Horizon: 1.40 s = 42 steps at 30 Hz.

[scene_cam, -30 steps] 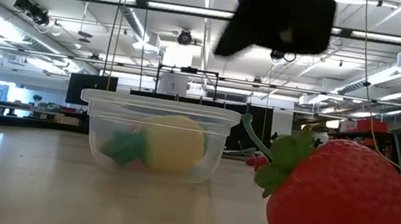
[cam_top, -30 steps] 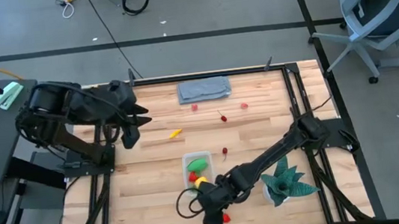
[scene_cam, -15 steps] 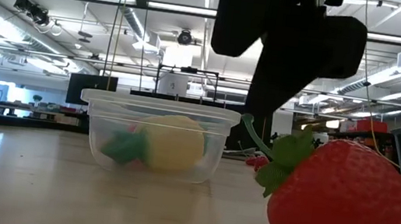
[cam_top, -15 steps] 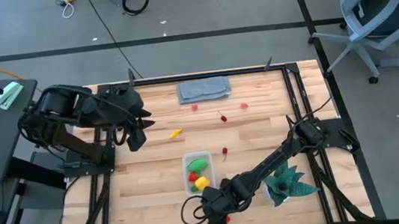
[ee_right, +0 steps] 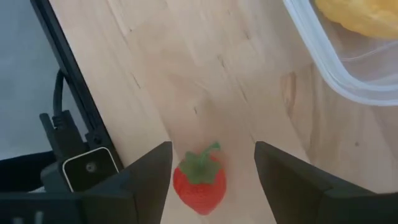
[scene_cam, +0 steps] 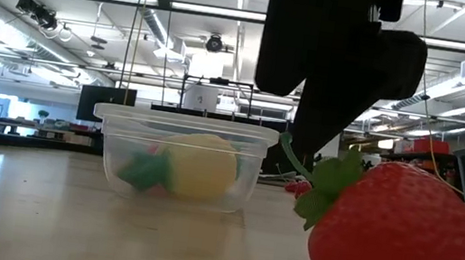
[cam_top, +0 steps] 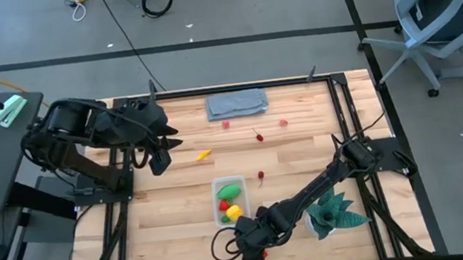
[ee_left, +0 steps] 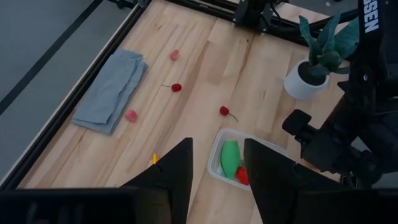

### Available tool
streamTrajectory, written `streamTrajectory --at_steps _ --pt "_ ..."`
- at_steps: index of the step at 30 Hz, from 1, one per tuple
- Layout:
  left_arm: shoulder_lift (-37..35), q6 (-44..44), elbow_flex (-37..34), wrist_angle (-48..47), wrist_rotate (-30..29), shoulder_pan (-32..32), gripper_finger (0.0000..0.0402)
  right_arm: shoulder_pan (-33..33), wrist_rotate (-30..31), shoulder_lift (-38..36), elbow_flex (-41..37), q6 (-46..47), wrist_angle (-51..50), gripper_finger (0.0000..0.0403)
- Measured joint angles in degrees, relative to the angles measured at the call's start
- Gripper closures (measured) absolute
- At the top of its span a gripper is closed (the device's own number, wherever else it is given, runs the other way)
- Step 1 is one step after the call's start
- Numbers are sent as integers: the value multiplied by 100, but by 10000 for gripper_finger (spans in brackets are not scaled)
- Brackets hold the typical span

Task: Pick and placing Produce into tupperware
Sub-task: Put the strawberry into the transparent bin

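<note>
- High view: the right gripper (cam_top: 255, 254) hangs over a red strawberry (cam_top: 263, 253) at the table's near edge, just beside the tupperware (cam_top: 230, 200); the left gripper (cam_top: 160, 151) waits well apart.
- Right wrist view: the fingers (ee_right: 292, 180) are spread wide, with the strawberry (ee_right: 199, 183) lying between them, leaf end away.
- Left wrist view: its fingers (ee_left: 177, 171) are parted and empty.

Both six-joint arms are matte black, with looping black cables at the joints. The right arm's link carries white lettering; each hand ends in two flat dark wedge-shaped fingers.
</note>
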Motion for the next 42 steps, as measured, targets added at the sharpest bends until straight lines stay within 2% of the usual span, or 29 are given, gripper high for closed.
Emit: streamTrajectory --at_steps 8,19,24,31,32,37,42 --pt "0 -2 0 2 0 0 262 36 129 -3 -423 100 627 165" --pt "0 -2 0 5 0 0 251 39 166 -2 -587 64 696 186" --pt "0 -2 0 5 0 0 256 53 166 -2 -587 52 758 237" --pt "0 -2 2 5 0 0 264 79 254 -2 -587 -105 758 381" --pt "0 -4 2 5 0 0 264 89 283 -2 -587 -238 795 390" --pt "0 -4 2 5 0 0 259 101 286 -76 -589 -322 1122 397" --pt "0 -4 2 5 0 0 260 -11 288 -665 -587 -694 1783 399"
